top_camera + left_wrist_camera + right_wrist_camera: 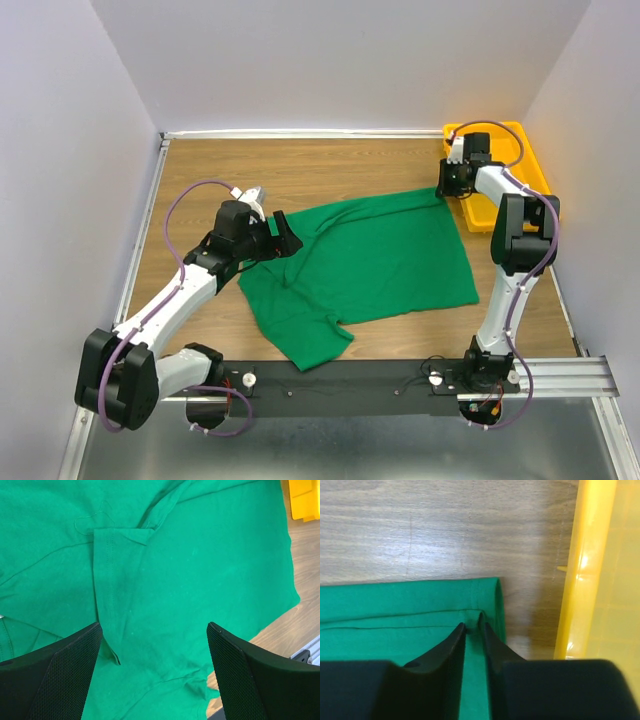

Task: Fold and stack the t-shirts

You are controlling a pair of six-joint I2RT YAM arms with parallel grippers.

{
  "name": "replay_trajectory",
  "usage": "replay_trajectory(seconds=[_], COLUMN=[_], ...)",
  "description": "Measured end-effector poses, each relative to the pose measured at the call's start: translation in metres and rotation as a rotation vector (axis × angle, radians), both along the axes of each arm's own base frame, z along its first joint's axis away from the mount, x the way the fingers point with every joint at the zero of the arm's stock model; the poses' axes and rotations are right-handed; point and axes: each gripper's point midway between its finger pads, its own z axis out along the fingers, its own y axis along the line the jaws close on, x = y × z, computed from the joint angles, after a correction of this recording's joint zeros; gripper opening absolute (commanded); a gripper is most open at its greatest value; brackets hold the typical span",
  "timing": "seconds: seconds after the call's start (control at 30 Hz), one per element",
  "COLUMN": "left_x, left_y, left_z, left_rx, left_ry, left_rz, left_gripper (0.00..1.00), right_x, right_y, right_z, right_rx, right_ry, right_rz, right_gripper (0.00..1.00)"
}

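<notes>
While spread on brown wooden table (300,170): solid emerald-green cotton t-shirt (370,262), long axis lower left to upper right.
Upper-right hem corner between narrowed right gripper (471,622) fingers, hold unclear; left gripper (154,626) wide, over left edge.

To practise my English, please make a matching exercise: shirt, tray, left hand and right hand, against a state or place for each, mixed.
1 shirt
2 tray
3 left hand
4 right hand

a open over the shirt
b shut on a shirt corner
c yellow, far right
d green, spread out

Pairs: 1-d, 2-c, 3-a, 4-b
</notes>
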Motion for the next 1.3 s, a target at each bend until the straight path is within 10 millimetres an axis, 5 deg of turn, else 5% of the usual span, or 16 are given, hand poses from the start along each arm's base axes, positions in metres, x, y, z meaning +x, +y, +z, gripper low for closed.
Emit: replay_trajectory(seconds=[0.23,0.93,1.0,1.2,1.3], left_x=[0.000,0.001,0.001,0.002,0.002], left_y=[0.000,0.000,0.001,0.002,0.002], left_z=[-0.001,-0.001,-0.001,-0.002,-0.004], left_rx=[0.001,0.005,0.007,0.016,0.022], left_ry=[0.004,-0.003,-0.004,-0.009,-0.007], left_rz=[0.000,-0.005,-0.003,-0.009,-0.011], left_gripper=[0.93,0.93,0.93,0.93,0.93], right_x=[0.000,-0.039,-0.046,-0.068,-0.073], right_y=[0.001,-0.005,-0.008,-0.023,-0.027], right_z=[0.000,0.024,0.020,-0.005,-0.011], right_rx=[-0.010,-0.086,-0.106,-0.195,-0.218], right_ry=[-0.002,-0.034,-0.023,0.035,0.047], right_rz=[0.020,0.078,0.078,0.078,0.081], right_gripper=[0.01,0.01,0.04,0.46,0.57])
